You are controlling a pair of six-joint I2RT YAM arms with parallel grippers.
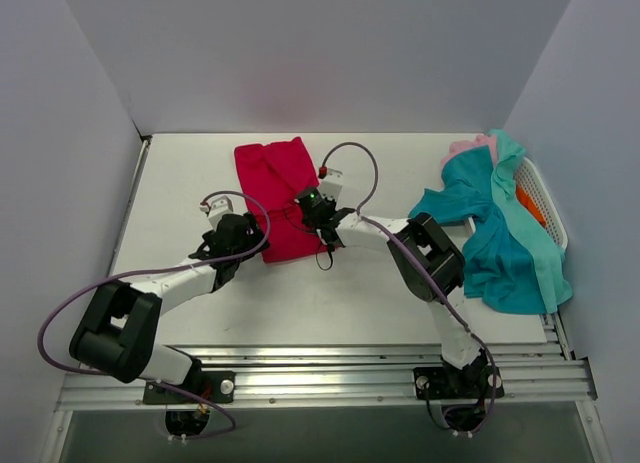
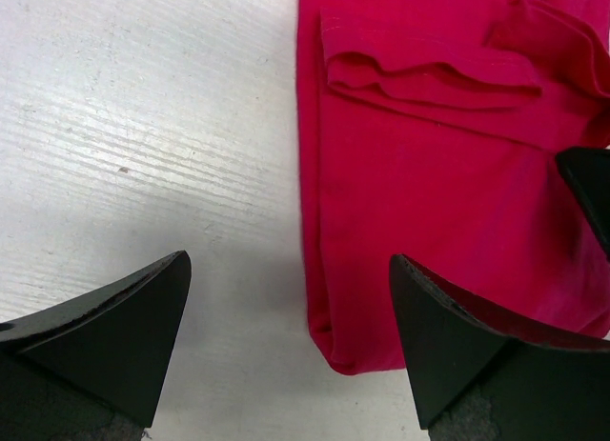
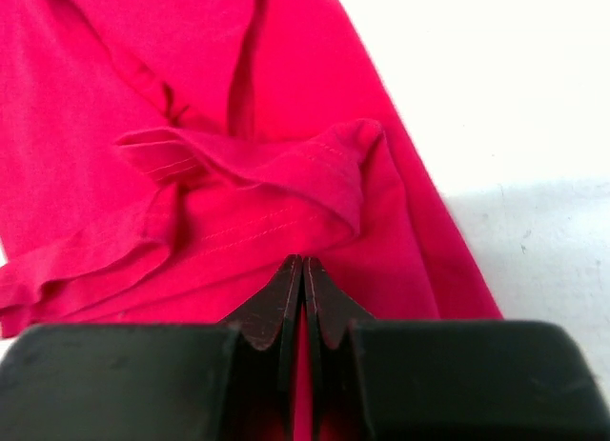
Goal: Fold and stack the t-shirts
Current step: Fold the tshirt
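T-shirt [image 1: 270, 183], crimson, folded, right pincer [image 3: 302, 266] seemingly clamped on it

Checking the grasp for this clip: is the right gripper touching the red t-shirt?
Touching. The right wrist view shows the right gripper with its fingers closed on a fold of the red t-shirt, red cloth visible between them.

Your count: one crimson t-shirt [image 1: 275, 198]. One pale pink t-shirt [image 1: 468, 146]. Teal t-shirts [image 1: 505, 253]: you can tell at least two, one darker teal, one lighter aqua; heap hides exact number. One white basket [image 1: 548, 195], with one orange item [image 1: 530, 205] in it. Two arms: left arm [image 1: 170, 283], right arm [image 1: 432, 255]. One worktop [image 1: 330, 303].
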